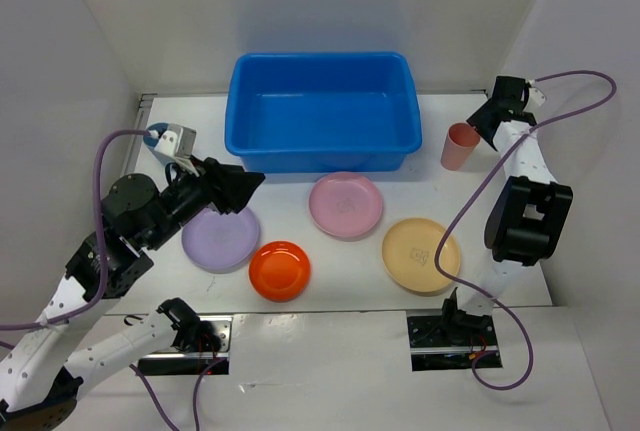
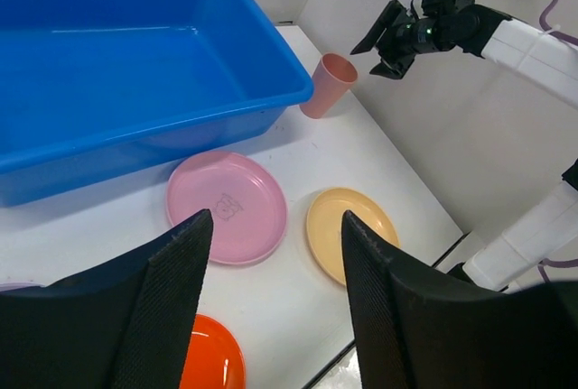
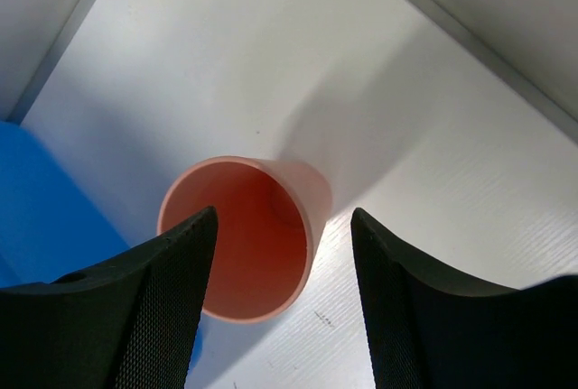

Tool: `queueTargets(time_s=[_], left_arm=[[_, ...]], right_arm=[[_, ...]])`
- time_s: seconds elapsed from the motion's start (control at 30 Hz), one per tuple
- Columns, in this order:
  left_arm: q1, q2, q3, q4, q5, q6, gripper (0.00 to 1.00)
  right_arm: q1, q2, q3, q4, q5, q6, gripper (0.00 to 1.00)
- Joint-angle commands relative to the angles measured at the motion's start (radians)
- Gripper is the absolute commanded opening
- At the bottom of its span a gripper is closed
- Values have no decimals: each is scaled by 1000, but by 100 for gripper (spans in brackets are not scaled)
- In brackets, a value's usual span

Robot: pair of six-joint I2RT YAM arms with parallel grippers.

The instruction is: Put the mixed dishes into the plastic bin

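Observation:
The blue bin (image 1: 320, 116) stands empty at the back middle; it also shows in the left wrist view (image 2: 135, 64). In front lie the lavender plate (image 1: 215, 243), orange plate (image 1: 280, 271), pink plate (image 1: 346, 204) and tan-yellow plate (image 1: 421, 255). The salmon-pink cup (image 1: 459, 146) stands upright right of the bin. My right gripper (image 1: 482, 116) is open just above the cup (image 3: 253, 226), its jaws either side of the cup's right wall, apart from it. My left gripper (image 1: 245, 186) is open and empty over the lavender plate's far edge. I see a blue cup at the back left, partly hidden behind my left gripper.
White walls close in the table on the left, back and right. The right arm's purple cable (image 1: 560, 81) loops over the right side. The table's front edge (image 1: 350, 309) runs just below the orange and tan-yellow plates.

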Motion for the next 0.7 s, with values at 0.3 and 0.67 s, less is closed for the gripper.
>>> queueTargets(time_s=[0.3, 0.67], left_arm=[[-6, -38, -8, 26, -25, 20, 70], [-6, -78, -8, -15, -54, -11, 73]], right_arm=[[-8, 3, -39, 0, -11, -14, 65], [-8, 65, -39, -9, -20, -24, 47]])
